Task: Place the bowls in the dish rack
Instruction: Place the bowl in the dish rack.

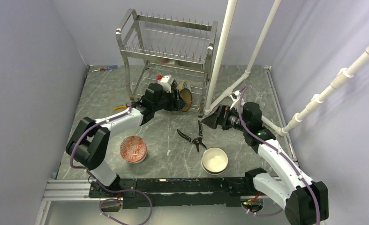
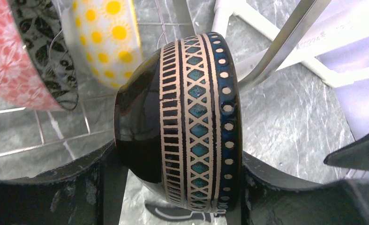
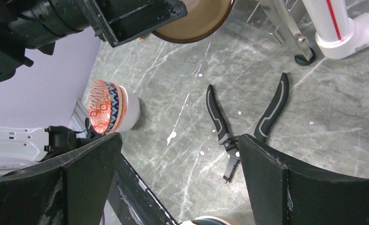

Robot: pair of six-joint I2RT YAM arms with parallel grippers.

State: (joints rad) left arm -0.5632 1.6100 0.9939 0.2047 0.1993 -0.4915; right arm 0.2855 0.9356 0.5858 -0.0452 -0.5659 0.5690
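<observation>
My left gripper (image 2: 180, 187) (image 1: 176, 100) is shut on a dark bowl (image 2: 192, 122) (image 1: 187, 99) with tan and teal bands, held on edge at the lower tier of the steel dish rack (image 1: 168, 42). Its tan inside shows in the right wrist view (image 3: 196, 18). On that tier's wires stand a red-patterned bowl (image 2: 9, 61) with a black leaf pattern on its other face and a white bowl with yellow suns (image 2: 109, 37). A red-patterned bowl (image 1: 133, 149) (image 3: 108, 107) and a stack with a white bowl on top (image 1: 214, 159) sit on the table. My right gripper (image 1: 214, 120) (image 3: 180, 173) hangs open and empty above the table.
Black pliers (image 1: 194, 136) (image 3: 248, 122) lie open on the table between the two arms. White pipes (image 1: 222, 51) rise just right of the rack, close to its right leg. A red-and-blue screwdriver (image 1: 105, 68) lies at the far left corner.
</observation>
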